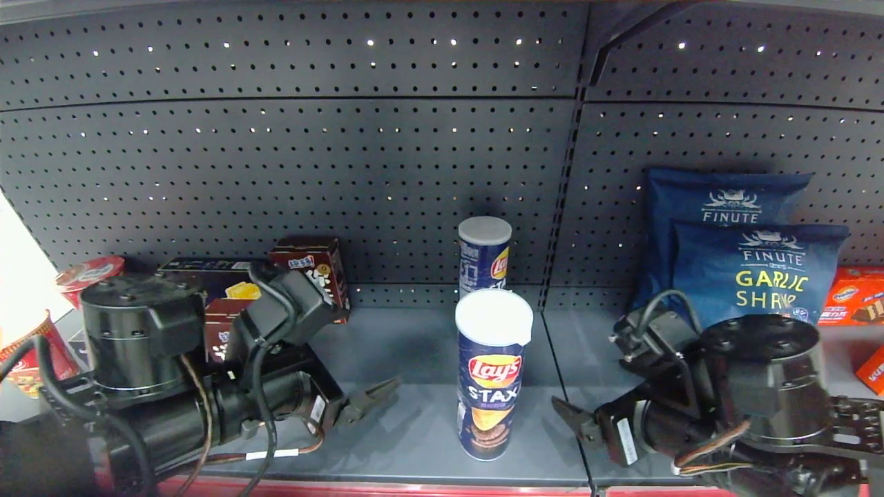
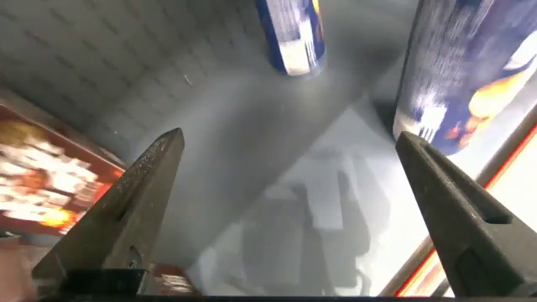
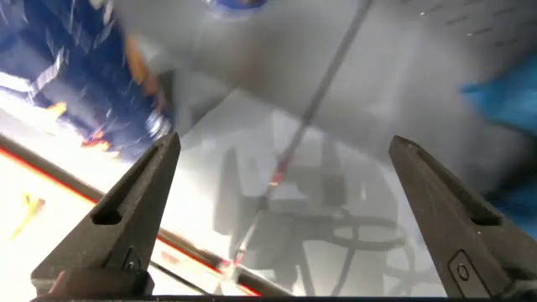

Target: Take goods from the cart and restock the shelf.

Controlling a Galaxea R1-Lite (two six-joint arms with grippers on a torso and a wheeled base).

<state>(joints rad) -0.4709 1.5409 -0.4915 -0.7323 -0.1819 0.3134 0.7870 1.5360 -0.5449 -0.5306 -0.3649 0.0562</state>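
Note:
A blue chip can (image 1: 491,376) with a white lid stands upright near the front of the grey shelf (image 1: 407,359). Another blue chip can (image 1: 484,255) stands behind it against the pegboard. My left gripper (image 1: 373,400) hovers over the shelf to the left of the front can, open and empty. In the left wrist view its fingers (image 2: 134,210) frame bare shelf, with the front can (image 2: 470,75) beside one finger and the rear can (image 2: 291,33) farther off. On the right of the front can sits my right gripper (image 1: 570,417), open, its fingers (image 3: 134,210) wide apart with nothing between them.
Dark brown boxes (image 1: 276,276) and red cups (image 1: 90,273) fill the shelf's left. Two blue snack bags (image 1: 753,262) lean on the pegboard at right, with orange boxes (image 1: 856,297) beyond. A vertical divider seam (image 1: 559,345) splits the shelf. A red strip (image 1: 387,486) edges the front.

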